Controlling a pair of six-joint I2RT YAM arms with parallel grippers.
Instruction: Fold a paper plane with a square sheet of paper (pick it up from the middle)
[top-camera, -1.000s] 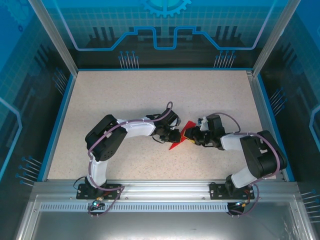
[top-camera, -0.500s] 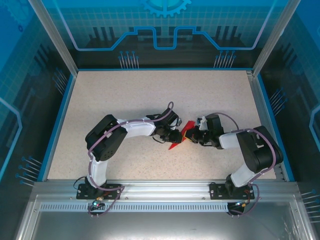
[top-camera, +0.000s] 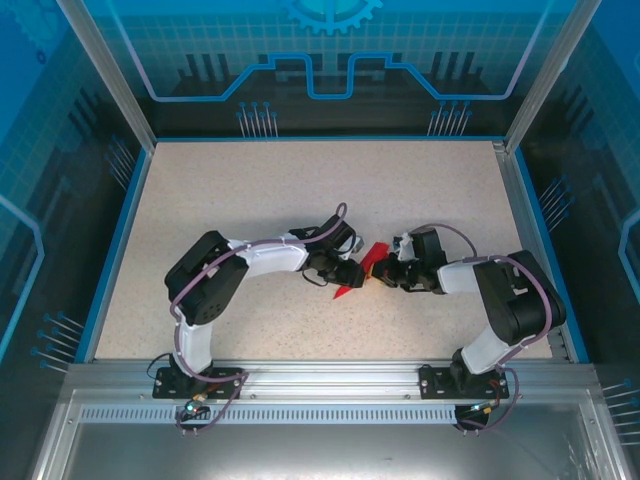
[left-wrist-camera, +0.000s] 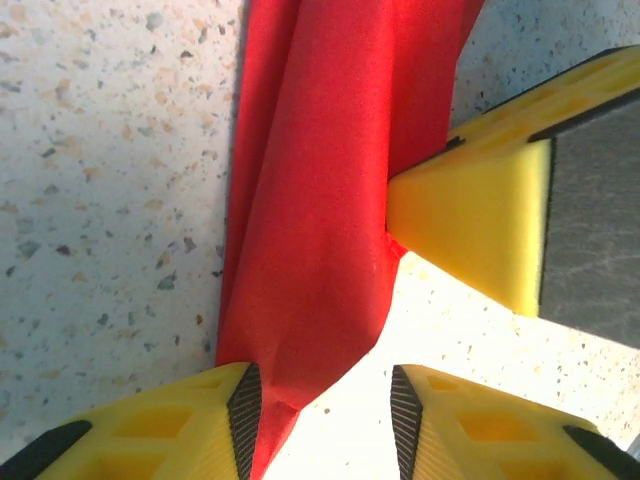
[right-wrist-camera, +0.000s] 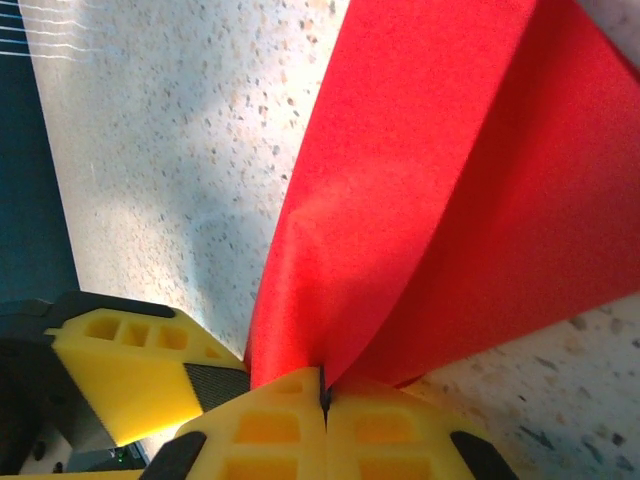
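pinching the red paper (right-wrist-camera: 400, 200) between fully closed jaws, the right gripper (right-wrist-camera: 322, 388) is holding a folded edge right at its fingertips. the sheet is fanning away from the tips in two overlapping layers, and its far edges are running out of the right wrist picture. just left of these tips a yellow finger (right-wrist-camera: 130, 370) of the other arm is showing, its body cut off by the frame.

the left gripper (left-wrist-camera: 325, 415) is standing partly open, with a clear gap between its pads. the paper's narrow end is lying in that gap, brushing the left pad (left-wrist-camera: 245, 410) while the other pad is sitting apart from it, so nothing is being clamped there. beyond the tips, on the right, a yellow wedge of the right gripper's finger (left-wrist-camera: 470, 220) is pressing against the paper's side.

from above, the two grippers are meeting nose to nose, and the paper (top-camera: 368, 262) is sitting between them. one pointed end is poking out toward the near edge beside the left gripper (top-camera: 348, 272). the black heads are covering much of it, so the fold's exact shape is hard to make out.

around them the speckled table (top-camera: 300, 190) is lying inside blue walls. the back panel (top-camera: 330, 40) is carrying printed circuit lines and a gear outline clipped by the top edge. an aluminium rail (top-camera: 320, 375) is running along the near side.
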